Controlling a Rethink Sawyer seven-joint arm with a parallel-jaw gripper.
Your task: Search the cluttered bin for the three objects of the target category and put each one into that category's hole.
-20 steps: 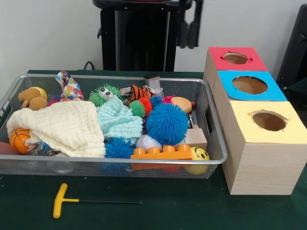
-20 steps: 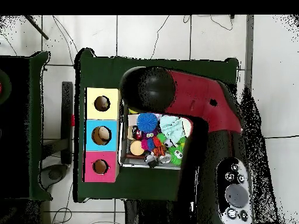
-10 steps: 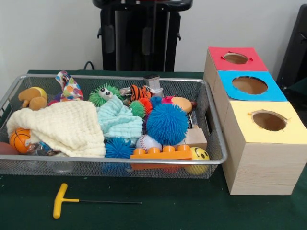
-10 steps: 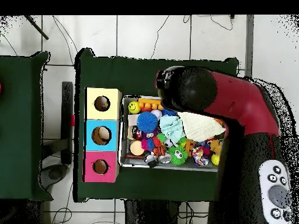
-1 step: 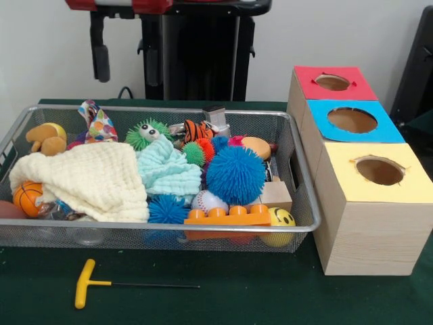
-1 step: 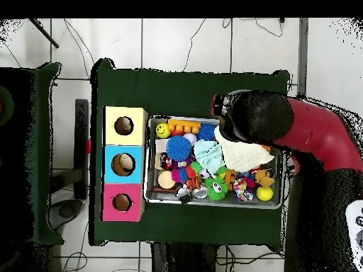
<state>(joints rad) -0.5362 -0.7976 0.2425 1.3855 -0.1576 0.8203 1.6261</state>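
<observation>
Overhead view: hand above bin's corner, cream cloth beside; grip unclear.

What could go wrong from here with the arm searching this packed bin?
The cream cloth and mint cloth drape over other toys, so targets may stay hidden or a cloth may get dragged up. The big blue spiky ball is crowded by the baseball and orange brick, so a grasp might nudge neighbours. The wire bin has raised sides the arm could catch.
</observation>
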